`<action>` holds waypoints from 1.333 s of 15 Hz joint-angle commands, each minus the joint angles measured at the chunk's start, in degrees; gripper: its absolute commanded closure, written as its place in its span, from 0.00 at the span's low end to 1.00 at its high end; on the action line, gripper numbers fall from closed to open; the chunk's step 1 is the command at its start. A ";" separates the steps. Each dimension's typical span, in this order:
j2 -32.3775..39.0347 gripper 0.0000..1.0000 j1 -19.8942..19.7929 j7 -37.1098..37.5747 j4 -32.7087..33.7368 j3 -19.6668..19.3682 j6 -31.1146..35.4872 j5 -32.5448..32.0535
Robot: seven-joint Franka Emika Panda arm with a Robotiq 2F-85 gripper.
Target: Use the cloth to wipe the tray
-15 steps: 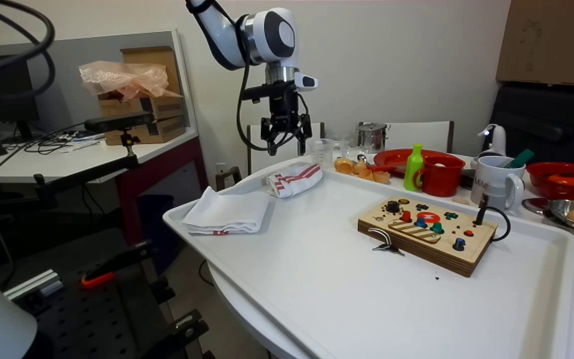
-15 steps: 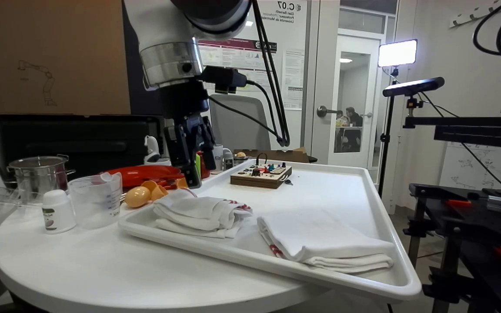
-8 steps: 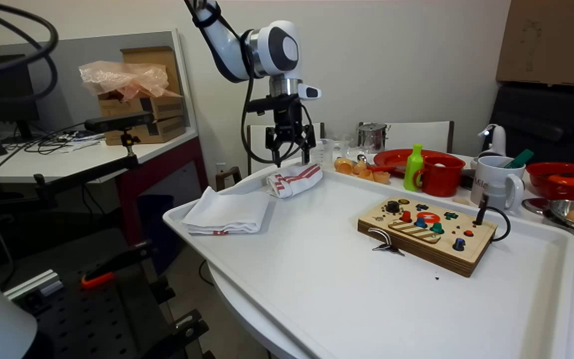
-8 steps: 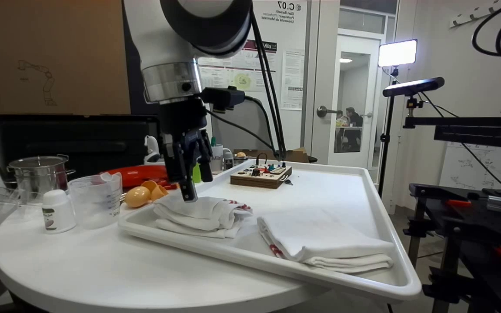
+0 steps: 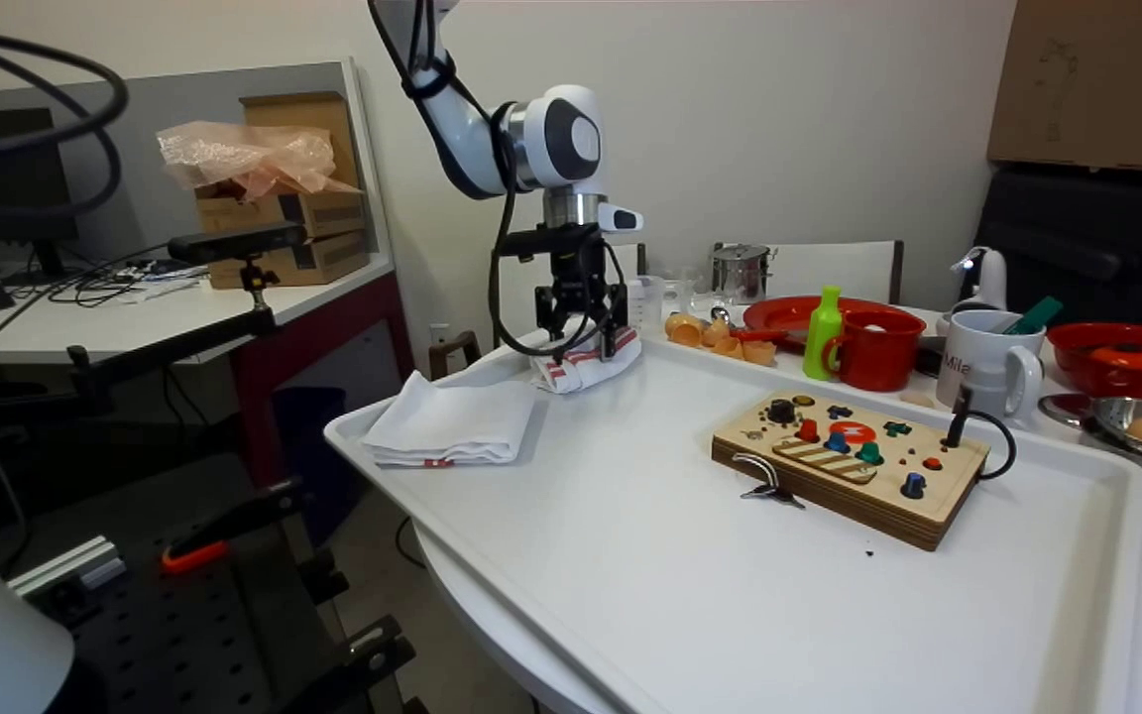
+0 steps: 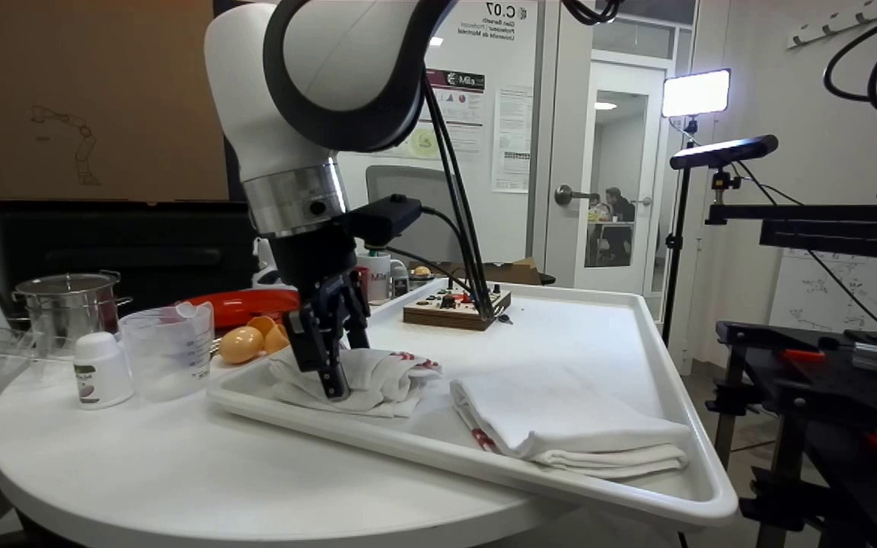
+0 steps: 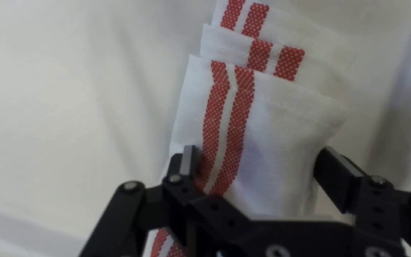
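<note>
Down I drop to the striped cloth (image 7: 262, 114), mid-frame, my claw (image 7: 259, 155) spread apart; gripping, then wiping, should follow!

A pale wall (image 5: 779, 129) rises behind white chairs (image 5: 834, 276); a lit lamp (image 6: 696, 93) stands near a glazed door (image 6: 621, 164).

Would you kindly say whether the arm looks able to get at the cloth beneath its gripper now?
Probably yes: the open gripper is low over the cloth, fingers spread, with no other object visible in between.
</note>
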 commanded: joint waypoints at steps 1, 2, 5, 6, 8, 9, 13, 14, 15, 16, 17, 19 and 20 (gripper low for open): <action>2.73 0.48 1.21 2.14 3.93 -0.93 -2.52 0.93; 2.93 0.55 1.24 2.50 4.31 -0.97 -2.95 0.93; 3.03 0.79 1.20 3.18 5.16 -0.94 -4.74 1.03; 3.06 0.85 1.22 3.45 5.31 -0.96 -5.14 1.01; 3.10 0.97 1.47 4.04 5.22 -1.22 -5.62 0.60; 3.24 0.94 1.66 4.34 5.22 -1.38 -5.67 0.36; 3.38 0.94 2.38 5.29 4.25 -2.51 -4.17 -0.80; 3.39 0.94 2.45 5.65 4.10 -2.82 -4.13 -0.81; 3.27 0.94 2.48 6.35 3.75 -3.35 -4.06 -0.93; 3.08 0.94 2.47 7.20 3.33 -3.87 -4.03 -1.03; 2.88 0.94 2.34 7.97 2.85 -4.39 -3.95 -1.01; 2.48 0.94 1.98 9.74 1.86 -5.69 -4.01 -1.12; 2.35 0.94 1.82 10.50 1.50 -6.34 -4.08 -1.18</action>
